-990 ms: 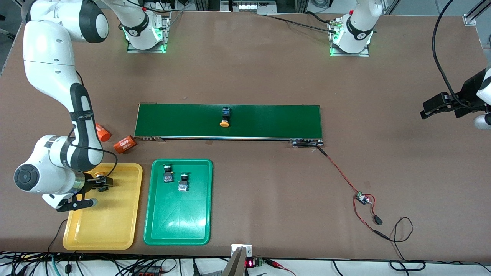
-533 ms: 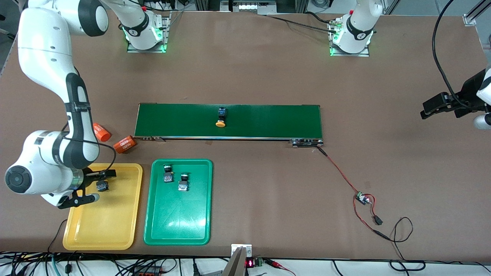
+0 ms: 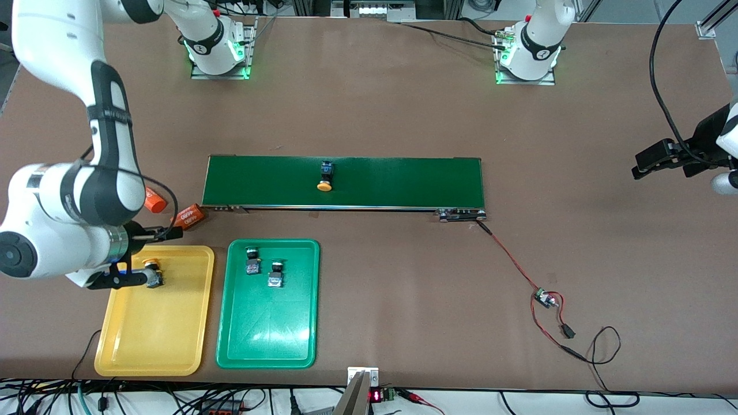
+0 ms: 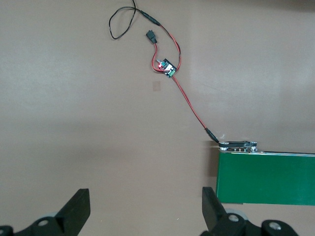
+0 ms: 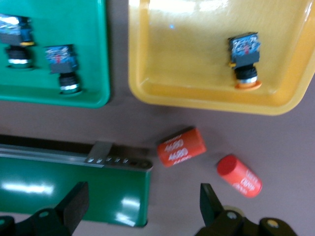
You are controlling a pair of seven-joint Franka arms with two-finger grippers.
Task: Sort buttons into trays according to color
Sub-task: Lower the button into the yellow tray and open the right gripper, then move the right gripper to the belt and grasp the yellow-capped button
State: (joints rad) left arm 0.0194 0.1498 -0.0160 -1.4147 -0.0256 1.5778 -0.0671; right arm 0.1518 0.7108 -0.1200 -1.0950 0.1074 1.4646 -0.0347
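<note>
1. The right gripper (image 3: 151,256) hangs over the end of the yellow tray (image 3: 154,357) that lies closer to the conveyor belt (image 3: 403,181); its jaws stand wide apart and hold nothing.
2. Below it, a yellow-capped button (image 3: 153,275) lies on its side in the yellow tray, close to that end. The right wrist view shows the same button (image 5: 244,58) free of the fingers.
3. The left gripper (image 4: 145,209) waits in the air at the left arm's end of the table, jaws spread wide and empty; its wrist view looks down on bare table and the belt's end.
4. The green tray (image 3: 266,351) sits just beside the yellow one, toward the left arm's end. Two green-capped buttons (image 3: 252,260) (image 3: 275,274) lie in the part of it closer to the belt.
5. A second yellow-capped button (image 3: 325,176) lies on the conveyor belt, around its middle.
6. Two orange cylinders (image 3: 189,217) (image 3: 153,199) printed "4680" lie on the table between the belt's end and the yellow tray.
7. A small circuit board (image 3: 542,297) with red and black wires lies on the table toward the left arm's end, wired to the belt's corner.
</note>
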